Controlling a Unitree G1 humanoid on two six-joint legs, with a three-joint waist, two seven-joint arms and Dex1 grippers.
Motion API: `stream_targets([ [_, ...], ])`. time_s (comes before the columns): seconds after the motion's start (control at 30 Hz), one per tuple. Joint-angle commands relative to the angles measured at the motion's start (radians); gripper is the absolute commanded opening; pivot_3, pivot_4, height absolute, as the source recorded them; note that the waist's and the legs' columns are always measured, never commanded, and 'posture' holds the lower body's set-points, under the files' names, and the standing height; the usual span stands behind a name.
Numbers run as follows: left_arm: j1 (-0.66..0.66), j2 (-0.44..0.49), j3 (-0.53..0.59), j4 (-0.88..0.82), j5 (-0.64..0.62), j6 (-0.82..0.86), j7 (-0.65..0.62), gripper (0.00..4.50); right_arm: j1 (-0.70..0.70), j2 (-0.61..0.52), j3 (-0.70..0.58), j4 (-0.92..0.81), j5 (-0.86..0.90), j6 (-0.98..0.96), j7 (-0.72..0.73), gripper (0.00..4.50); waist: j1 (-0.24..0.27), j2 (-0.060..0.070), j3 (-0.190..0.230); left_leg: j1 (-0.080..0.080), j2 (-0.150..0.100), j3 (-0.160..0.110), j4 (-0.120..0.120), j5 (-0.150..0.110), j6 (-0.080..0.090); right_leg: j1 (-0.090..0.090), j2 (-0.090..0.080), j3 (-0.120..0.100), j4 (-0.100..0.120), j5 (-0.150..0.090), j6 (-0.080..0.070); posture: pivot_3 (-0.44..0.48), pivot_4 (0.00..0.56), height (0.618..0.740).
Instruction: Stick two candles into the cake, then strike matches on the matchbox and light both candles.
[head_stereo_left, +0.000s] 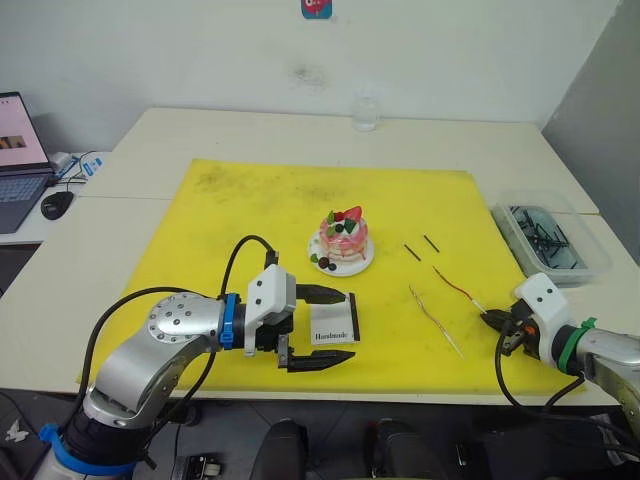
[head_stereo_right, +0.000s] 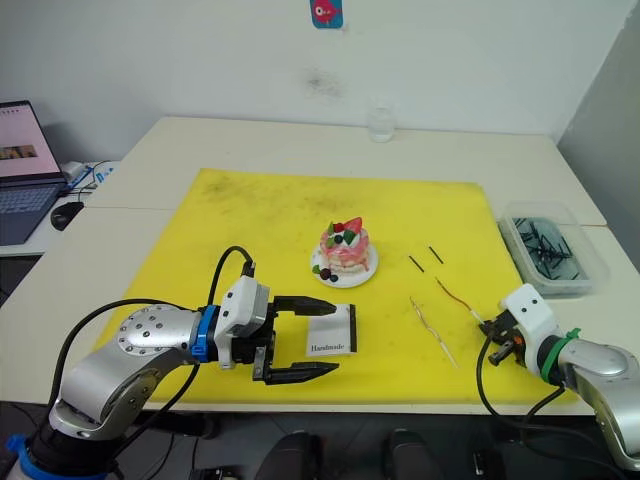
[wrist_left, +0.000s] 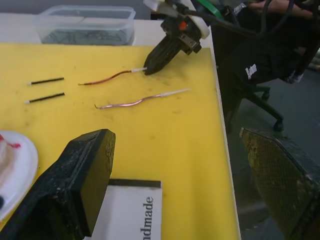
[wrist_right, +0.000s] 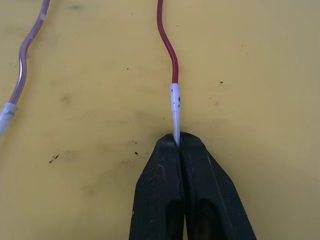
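Note:
The pink cake (head_stereo_left: 343, 235) sits on its white plate (head_stereo_left: 358, 268) in the middle of the yellow mat (head_stereo_left: 250, 210). The white matchbox (head_stereo_left: 330, 322) lies flat in front of it. My left gripper (head_stereo_left: 349, 327) is open, its two fingers on either side of the matchbox. A red candle (head_stereo_left: 455, 284) lies on the mat at the right. My right gripper (wrist_right: 176, 142) is shut on that candle's white end. A paler second candle (head_stereo_left: 432, 315) lies beside it. Two short matches (head_stereo_left: 412, 252) rest just right of the cake.
A clear plastic box (head_stereo_left: 548, 240) of dark bits stands at the mat's right edge. At the back of the table is a glass (head_stereo_left: 365, 113). A laptop (head_stereo_left: 15, 160) and a mouse (head_stereo_left: 57, 205) are far left.

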Motion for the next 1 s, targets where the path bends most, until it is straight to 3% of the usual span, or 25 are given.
stream_targets([
  [0.03,0.028,0.027,0.058,-0.026,-0.025,0.01,0.008,4.5,0.024,-0.013,-0.071,-0.064,0.066,0.066,0.024,0.01,0.001,0.0,0.0,0.0,0.0,0.0,0.0,0.0,0.0,0.0,0.0,0.0,0.0,0.0,0.0,0.0,0.15,0.74],
  [0.2,0.033,0.022,0.118,0.008,-0.067,0.078,0.057,4.5,0.016,0.002,-0.177,-0.153,0.191,0.144,0.038,0.01,0.001,0.001,0.0,-0.002,0.0,0.0,-0.002,0.0,0.0,-0.003,0.0,0.0,0.0,0.001,0.002,0.0,0.15,0.74],
  [0.33,-0.029,-0.039,0.162,0.005,-0.245,0.294,0.195,4.5,-0.08,0.071,-0.236,-0.219,0.395,0.243,0.006,0.01,0.0,0.0,0.001,-0.001,0.001,0.0,-0.001,0.0,0.0,-0.003,0.0,0.0,0.0,0.001,0.002,0.0,0.15,0.74],
  [0.43,-0.101,-0.103,0.183,0.007,-0.395,0.443,0.307,4.5,-0.198,0.159,-0.243,-0.234,0.566,0.317,-0.087,0.01,-0.001,-0.001,0.001,-0.001,0.001,0.0,-0.001,0.0,0.0,-0.002,0.001,0.0,0.0,0.002,0.004,0.0,0.15,0.74],
  [0.63,-0.199,-0.268,0.236,0.053,-0.68,0.54,0.524,4.5,-0.369,0.306,-0.191,-0.196,0.957,0.357,-0.381,0.01,-0.002,-0.001,0.001,-0.003,0.0,0.0,-0.001,0.0,0.0,-0.003,0.004,0.001,-0.001,0.004,0.006,0.0,0.15,0.74],
  [0.8,-0.235,-0.355,0.252,0.087,-0.922,0.532,0.694,4.5,-0.406,0.275,-0.106,-0.176,1.238,0.287,-0.569,0.01,-0.004,-0.001,0.001,-0.005,0.0,-0.001,-0.001,0.0,0.001,-0.004,0.005,0.001,-0.001,0.004,0.007,0.0,0.15,0.74],
  [1.0,-0.252,-0.38,0.234,0.113,-1.1,0.494,0.806,4.5,-0.404,0.192,-0.013,-0.179,1.4,0.201,-0.653,0.01,-0.005,0.0,0.001,-0.005,0.0,-0.001,0.0,0.0,0.001,-0.004,0.005,0.001,0.0,0.004,0.007,0.0,0.15,0.74],
])
